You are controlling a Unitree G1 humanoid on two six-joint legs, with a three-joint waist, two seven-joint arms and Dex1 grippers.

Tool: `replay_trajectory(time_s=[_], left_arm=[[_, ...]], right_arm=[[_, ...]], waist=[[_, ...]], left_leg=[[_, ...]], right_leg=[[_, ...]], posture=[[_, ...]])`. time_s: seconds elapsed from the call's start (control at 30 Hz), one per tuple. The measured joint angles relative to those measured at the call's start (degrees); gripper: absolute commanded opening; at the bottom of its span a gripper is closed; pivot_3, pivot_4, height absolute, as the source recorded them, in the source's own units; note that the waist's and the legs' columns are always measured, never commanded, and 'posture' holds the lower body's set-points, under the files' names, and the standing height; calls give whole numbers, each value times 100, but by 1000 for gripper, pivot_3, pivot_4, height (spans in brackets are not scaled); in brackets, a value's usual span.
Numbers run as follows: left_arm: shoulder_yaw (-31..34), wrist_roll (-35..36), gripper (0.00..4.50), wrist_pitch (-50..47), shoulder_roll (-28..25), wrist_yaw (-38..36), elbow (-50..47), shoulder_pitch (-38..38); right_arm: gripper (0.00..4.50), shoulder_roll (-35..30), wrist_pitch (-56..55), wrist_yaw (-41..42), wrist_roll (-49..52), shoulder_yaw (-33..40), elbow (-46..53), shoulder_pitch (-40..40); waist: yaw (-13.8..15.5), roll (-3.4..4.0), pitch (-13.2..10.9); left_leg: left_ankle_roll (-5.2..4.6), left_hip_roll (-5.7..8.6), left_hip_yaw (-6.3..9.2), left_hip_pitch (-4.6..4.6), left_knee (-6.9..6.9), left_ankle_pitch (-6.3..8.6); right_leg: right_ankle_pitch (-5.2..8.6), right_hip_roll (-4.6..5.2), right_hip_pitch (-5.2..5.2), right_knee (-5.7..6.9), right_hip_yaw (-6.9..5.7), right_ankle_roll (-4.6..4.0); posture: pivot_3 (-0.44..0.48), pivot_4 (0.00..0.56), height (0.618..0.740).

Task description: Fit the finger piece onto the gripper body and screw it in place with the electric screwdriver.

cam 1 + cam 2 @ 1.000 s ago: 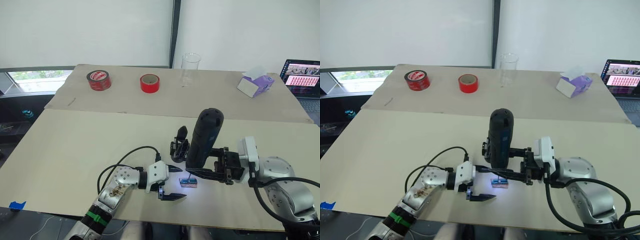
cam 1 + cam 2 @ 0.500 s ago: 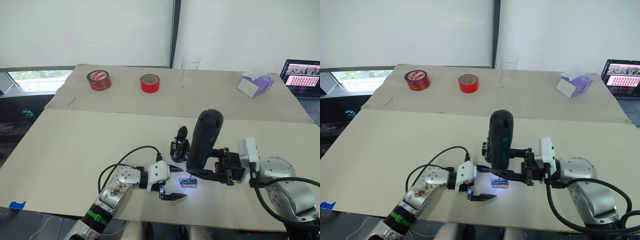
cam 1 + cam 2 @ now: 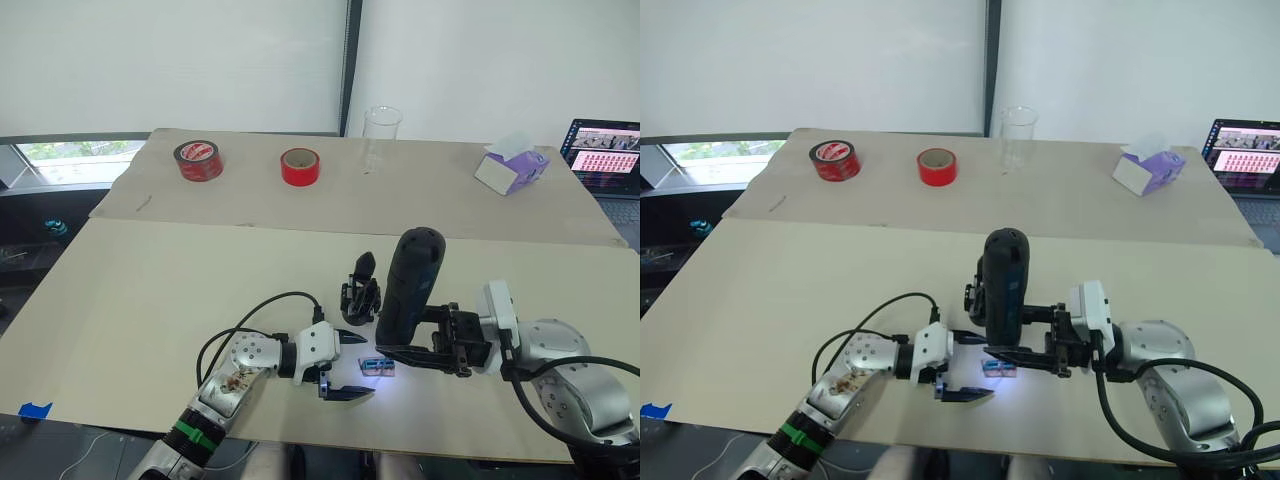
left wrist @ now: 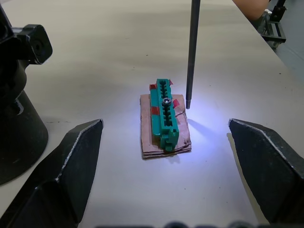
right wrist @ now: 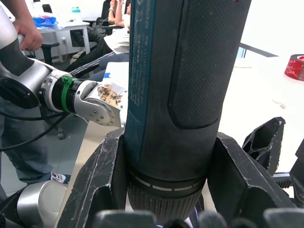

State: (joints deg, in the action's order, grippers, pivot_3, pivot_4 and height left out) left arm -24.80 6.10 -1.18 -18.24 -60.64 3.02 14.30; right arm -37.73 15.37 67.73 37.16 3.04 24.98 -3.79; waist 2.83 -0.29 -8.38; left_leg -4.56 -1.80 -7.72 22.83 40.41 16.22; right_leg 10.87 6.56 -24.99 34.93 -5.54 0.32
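Note:
My right gripper is shut on the electric screwdriver, a thick black cylinder held nearly upright with its rounded end up. Its thin metal bit points down, with the tip just beside the screw on a small green block that lies on a cardboard scrap. The gripper body stands right behind the block, with a pointed finger upright on it. The finger piece as a loose part is out of view. My left gripper is open, its fingers lying on either side of the green block without touching it.
Far across the table are two red tape rolls, a clear glass and a purple tissue box. A laptop stands at the far right. The table's front edge runs just under my left gripper.
The right gripper has lowered the screwdriver slightly and shifted it a little to the right. The left gripper and the green block have stayed put.

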Motion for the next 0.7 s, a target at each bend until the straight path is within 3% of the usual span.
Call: replay_trajectory(time_s=[0.7], left_arm=[[-17,-3,4447,-130,-21,60,-112,0]], right_arm=[[1934,119,-4,-27,238,229,-164,-160]], waist=[[2,0,0]], left_leg=[[-1,0,0,1,0,1]], right_leg=[[-1,0,0,0,0,0]], posture=[[0,150,740]])
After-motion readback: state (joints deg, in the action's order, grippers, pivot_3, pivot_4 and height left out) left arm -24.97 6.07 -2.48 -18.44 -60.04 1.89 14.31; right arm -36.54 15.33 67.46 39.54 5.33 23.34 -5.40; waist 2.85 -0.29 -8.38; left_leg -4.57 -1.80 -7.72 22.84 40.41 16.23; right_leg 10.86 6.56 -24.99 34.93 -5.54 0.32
